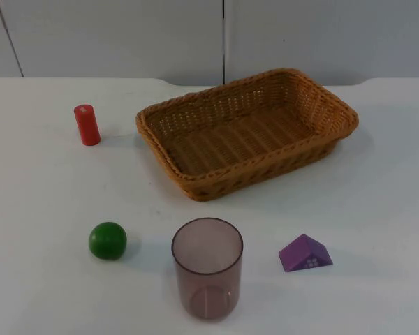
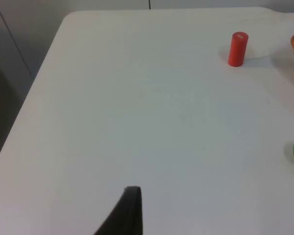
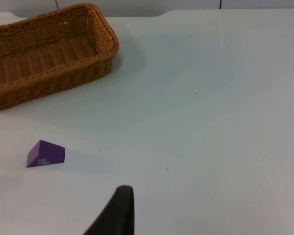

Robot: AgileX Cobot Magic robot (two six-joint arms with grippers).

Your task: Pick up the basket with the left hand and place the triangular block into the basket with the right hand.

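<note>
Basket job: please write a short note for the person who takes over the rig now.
Left tool: over bare table, away from the cylinder, holds nothing.
Right tool: over bare table near the block, holds nothing.
Basket: on the table, nothing in it.
Block: on the table in front of the basket, right of the cup.
Done: nothing.
Left: lift basket with left, put block in with right.

Bright even light, soft shadows beside objects, sharp frames, no glare
</note>
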